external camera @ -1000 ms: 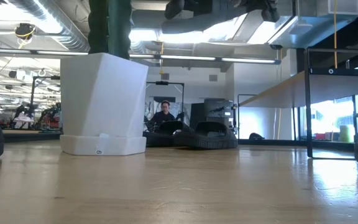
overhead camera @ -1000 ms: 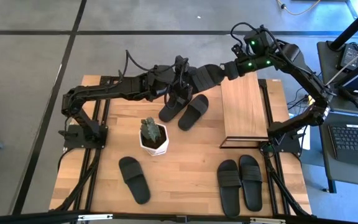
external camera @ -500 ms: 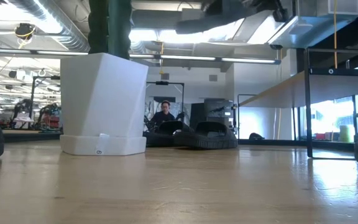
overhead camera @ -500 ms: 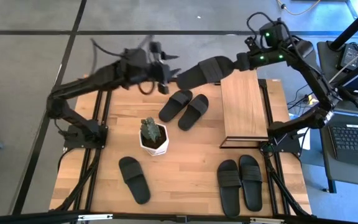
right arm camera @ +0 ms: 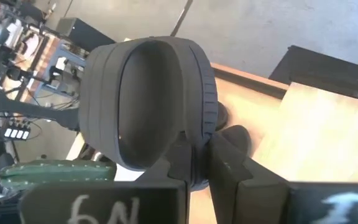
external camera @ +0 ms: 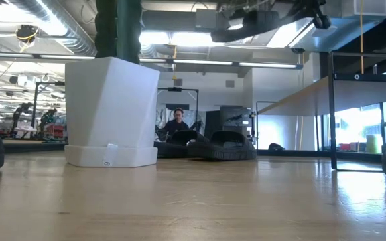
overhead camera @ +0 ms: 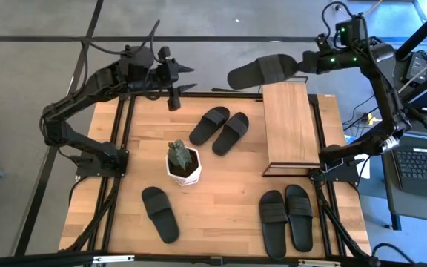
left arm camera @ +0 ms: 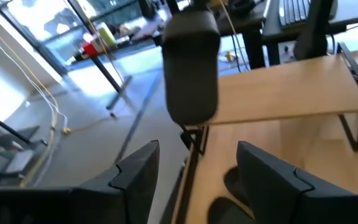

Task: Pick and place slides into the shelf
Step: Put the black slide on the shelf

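Right gripper (overhead camera: 308, 62) jaws pinch a matte black slide sandal (overhead camera: 264, 70), level, long axis crosswise, toe toward the left gripper (overhead camera: 178, 80), jaws nearly closed.

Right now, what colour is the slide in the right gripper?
Matte black; the slide shows best in the high view.

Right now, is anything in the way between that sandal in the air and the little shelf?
Nothing visible. The right gripper holds the slide in the air just beyond the shelf, whose top board is bare. The left gripper hangs open, well off to the side.
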Motion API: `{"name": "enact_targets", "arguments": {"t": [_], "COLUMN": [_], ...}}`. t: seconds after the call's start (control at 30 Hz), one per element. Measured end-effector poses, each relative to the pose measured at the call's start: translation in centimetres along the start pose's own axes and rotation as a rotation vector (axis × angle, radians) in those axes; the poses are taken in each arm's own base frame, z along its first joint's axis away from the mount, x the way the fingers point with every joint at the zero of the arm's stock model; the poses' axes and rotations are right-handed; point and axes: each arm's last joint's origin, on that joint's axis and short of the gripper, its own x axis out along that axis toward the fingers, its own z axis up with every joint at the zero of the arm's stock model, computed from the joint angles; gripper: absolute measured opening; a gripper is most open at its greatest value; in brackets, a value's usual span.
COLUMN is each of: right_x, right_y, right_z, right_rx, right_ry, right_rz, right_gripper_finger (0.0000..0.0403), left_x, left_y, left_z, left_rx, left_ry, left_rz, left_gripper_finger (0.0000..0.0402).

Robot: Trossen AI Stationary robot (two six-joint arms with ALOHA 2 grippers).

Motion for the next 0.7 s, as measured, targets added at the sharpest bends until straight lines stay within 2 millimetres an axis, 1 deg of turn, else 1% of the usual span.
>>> {"name": "enact_targets", "arguments": {"t": [0.1,0.2,0.43,0.7], "right_x": [-0.7,-0.9,1.3,1.5], "right_y": [-1.1,-2.4,-4.3,-4.6], "right_z": [0.1,-0.1,-0.4,-0.7], "right_rx": [0.022,0.042,0.080,0.073], "right_ry": [-0.010,0.005,0.048,0.031], "right_rz": [-0.029,-0.066,-0.060,-0.050], "right_gripper_finger": [0.0034,0.0034,0.0034,0.0034], "left_x": [0.0,0.0,0.0,-0.1], "left_y": [-0.2,-0.4,-0.5,-0.5], "left_z": [-0.4,-0.9,-1.1,-1.1], "left_rx": [-0.003,-0.014,-0.051,-0.052], "left_ry": [0.043,0.087,0.114,0.118], "left_rz": [-0.018,-0.036,-0.045,-0.045], "left_gripper_finger": [0.0207,0.0207,0.0207,0.0207]}}
